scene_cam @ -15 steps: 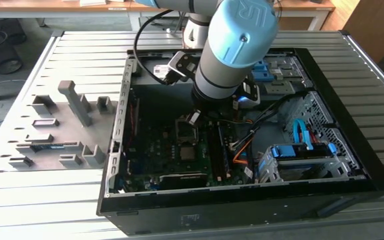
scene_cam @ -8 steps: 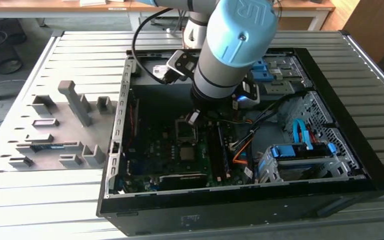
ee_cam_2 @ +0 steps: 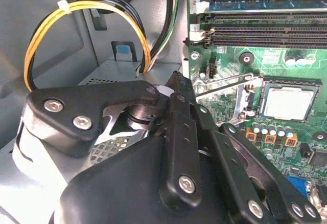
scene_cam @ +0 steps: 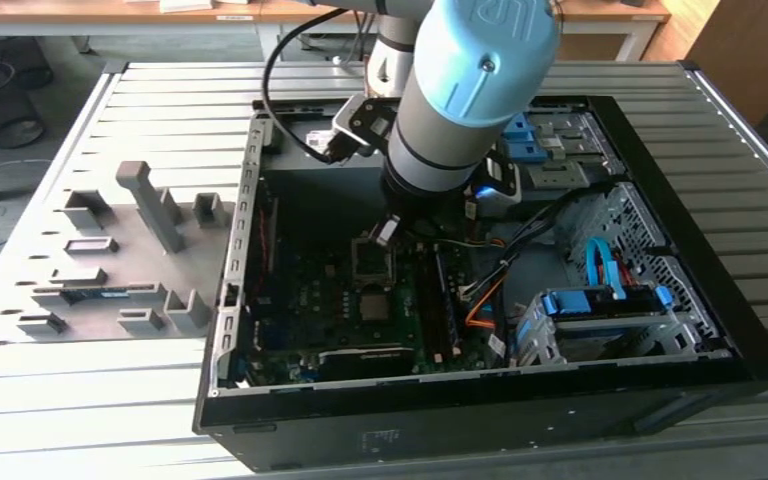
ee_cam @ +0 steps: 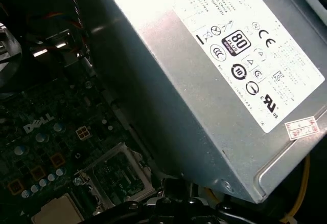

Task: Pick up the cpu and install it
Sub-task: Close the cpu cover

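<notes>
The gripper (ee_cam_2: 179, 88) is seen inside the computer case (scene_cam: 704, 390), its fingers drawn together with nothing visible between them. The cpu (ee_cam_2: 286, 103) is seated in the motherboard socket (ee_cam_2: 255, 98), close beside the fingertips. The power supply (ee_cam: 214, 81) stands alongside; yellow cables (ee_cam_2: 76, 9) loop nearby. The fingertips show just below the arm (scene_cam: 471, 90) in the exterior view.

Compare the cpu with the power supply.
The cpu is a small flat square; the power supply is a big box. The cpu's top is bare dull metal; the power supply carries a white label full of marks. The cpu lies on the green board; the power supply rises beside the board. Both are silver-grey metal.
</notes>
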Controlling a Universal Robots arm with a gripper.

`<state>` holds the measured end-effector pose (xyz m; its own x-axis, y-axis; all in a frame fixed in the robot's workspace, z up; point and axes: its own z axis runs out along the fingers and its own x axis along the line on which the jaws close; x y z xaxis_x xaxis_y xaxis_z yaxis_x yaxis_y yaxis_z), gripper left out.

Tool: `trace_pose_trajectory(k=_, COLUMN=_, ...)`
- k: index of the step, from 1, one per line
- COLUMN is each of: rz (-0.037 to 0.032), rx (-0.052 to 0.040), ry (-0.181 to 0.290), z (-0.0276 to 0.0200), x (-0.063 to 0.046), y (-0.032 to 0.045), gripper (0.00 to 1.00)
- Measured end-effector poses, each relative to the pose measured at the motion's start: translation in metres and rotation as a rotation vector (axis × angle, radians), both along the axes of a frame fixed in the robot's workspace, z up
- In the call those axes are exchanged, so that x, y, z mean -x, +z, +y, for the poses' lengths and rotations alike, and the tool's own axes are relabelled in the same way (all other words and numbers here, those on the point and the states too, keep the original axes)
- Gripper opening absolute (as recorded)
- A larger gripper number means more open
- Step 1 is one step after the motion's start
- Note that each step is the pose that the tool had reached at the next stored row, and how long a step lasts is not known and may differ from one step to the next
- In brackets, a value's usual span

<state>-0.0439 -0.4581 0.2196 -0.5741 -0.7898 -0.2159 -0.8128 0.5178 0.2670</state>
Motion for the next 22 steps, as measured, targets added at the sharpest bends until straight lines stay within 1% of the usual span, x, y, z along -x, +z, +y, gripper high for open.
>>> trace_pose_trajectory(k=11, rz=-0.0018, rx=-0.0018, ry=0.003, z=-0.0031, x=0.0035, y=0.0007, gripper=0.1)
trace_pose_trajectory(k=16, rz=-0.0019, rx=-0.0077, ry=0.003, z=-0.0042, x=0.0035, y=0.0065, gripper=0.1)
trace_pose_trajectory(k=19, rz=-0.0018, rx=-0.01, ry=0.003, z=-0.0049, x=0.0035, y=0.0074, gripper=0.1)
trace_pose_trajectory(k=20, rz=-0.001, rx=-0.0102, ry=0.003, z=-0.0049, x=0.0031, y=0.0073, gripper=0.1)
trace_pose_trajectory(k=22, rz=0.0057, rx=-0.0104, ry=0.003, z=-0.005, x=-0.0011, y=0.0054, gripper=0.1)
